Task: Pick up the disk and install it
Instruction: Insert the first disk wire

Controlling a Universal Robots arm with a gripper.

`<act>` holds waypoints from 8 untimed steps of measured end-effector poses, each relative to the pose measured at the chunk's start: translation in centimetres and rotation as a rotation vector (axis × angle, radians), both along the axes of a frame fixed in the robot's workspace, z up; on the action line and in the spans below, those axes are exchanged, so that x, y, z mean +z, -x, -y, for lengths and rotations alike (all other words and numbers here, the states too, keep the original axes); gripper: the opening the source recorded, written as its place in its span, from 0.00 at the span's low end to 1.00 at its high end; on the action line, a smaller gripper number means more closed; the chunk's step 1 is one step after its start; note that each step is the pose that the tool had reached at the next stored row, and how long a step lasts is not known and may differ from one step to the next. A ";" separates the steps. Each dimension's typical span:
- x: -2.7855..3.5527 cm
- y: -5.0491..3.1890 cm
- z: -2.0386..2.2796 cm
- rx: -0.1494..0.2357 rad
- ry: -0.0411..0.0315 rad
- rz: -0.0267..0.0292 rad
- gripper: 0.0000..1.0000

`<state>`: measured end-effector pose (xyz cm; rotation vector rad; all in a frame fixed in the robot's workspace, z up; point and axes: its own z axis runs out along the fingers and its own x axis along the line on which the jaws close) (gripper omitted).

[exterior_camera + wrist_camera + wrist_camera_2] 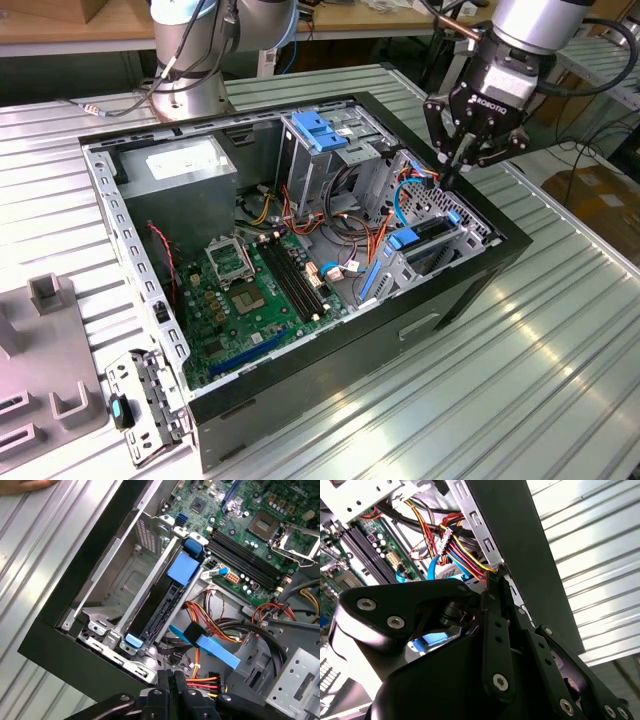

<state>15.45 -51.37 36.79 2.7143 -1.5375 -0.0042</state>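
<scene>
The disk [159,611] stands on edge in the drive bay at the corner of the open computer case [470,290]. Only its dark narrow side and blue plastic rail ends show; the label face is hidden. In the exterior view the disk [432,232] sits in the bay on that view's right. My gripper [447,178] hangs just above the case's corner by the bay, and its fingers are nearly shut, most likely with something thin between them. In the first wrist view the gripper [172,677] sits over a bundle of coloured cables beside the disk. The second wrist view has the gripper [495,585] close above the same cables.
A grey power-supply box [185,165] and a metal cage with a blue latch [318,130] stand at the back of the case. The green motherboard [250,300] lies on its floor. A blue flat cable [215,650] crosses near the gripper. A hand [25,484] rests on the ribbed table.
</scene>
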 end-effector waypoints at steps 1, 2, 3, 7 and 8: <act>0.00 0.00 0.00 -0.012 0.0000 0.0000 0.16; 0.00 0.00 0.00 -0.026 0.0001 0.0000 0.16; 0.00 0.00 0.00 -0.038 0.0000 0.0000 0.16; -0.02 0.00 0.00 -0.124 0.0000 0.0000 0.16; -0.03 0.02 0.00 -0.137 0.0000 0.0000 0.16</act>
